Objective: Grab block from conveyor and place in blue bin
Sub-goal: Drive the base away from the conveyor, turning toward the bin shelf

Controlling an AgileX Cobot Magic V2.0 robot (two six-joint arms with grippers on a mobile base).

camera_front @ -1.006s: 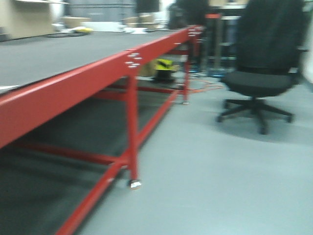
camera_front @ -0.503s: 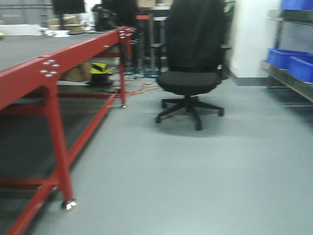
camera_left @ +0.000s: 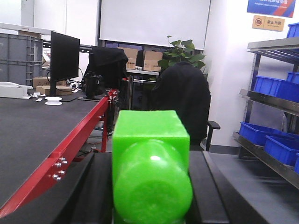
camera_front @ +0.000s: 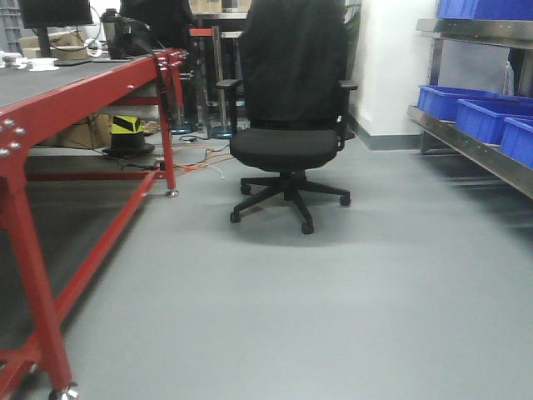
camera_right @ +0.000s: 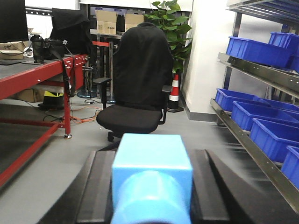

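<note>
Green block: bright, glossy, square body with a rounded front; your left claw is clamped on it, beside the conveyor.
Right claw: closed on your light blue block.
Blue bins: on the shelf, right.

One red-framed conveyor. One black office chair. Two blocks: one green block and one light blue block. At least six blue bins on steel shelving, two on an upper shelf and four on a lower one. One monitor, one traffic cone, one potted plant, several cardboard boxes.
</note>
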